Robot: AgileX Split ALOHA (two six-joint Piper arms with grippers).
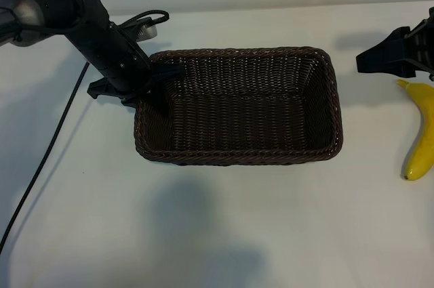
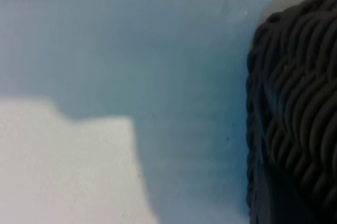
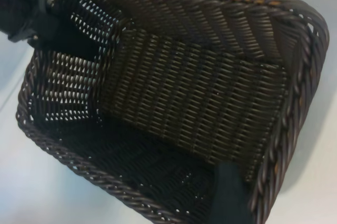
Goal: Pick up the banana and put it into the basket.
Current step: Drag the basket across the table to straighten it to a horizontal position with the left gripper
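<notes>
**Banana still outside the basket, with a wall and a braided rim between them**

The basket (image 1: 239, 105) sits mid-tabletop (image 1: 217, 234) and holds nothing. The banana (image 1: 422, 132) lies flat on the tabletop, well apart from the basket's right wall, untouched.

The left claw (image 1: 146, 88) is clamped narrowly on the basket's left wall at the rim, one finger inside and one outside. The right claw (image 1: 393, 54) hangs just beyond the banana's stem end, right of the basket, jaws spread wide and holding nothing.

Likely troubles, as I judge them: the banana is smooth and curved, so a grip near its tapered end could let it swivel or slip out. Carried too low toward the basket, it could strike the right rim, which is the one thing in the way. If the left claw's pinch slackens, such a knock would shove the basket along the tabletop.

A black cable (image 1: 41, 166) trails left of the basket, clear of the route.
</notes>
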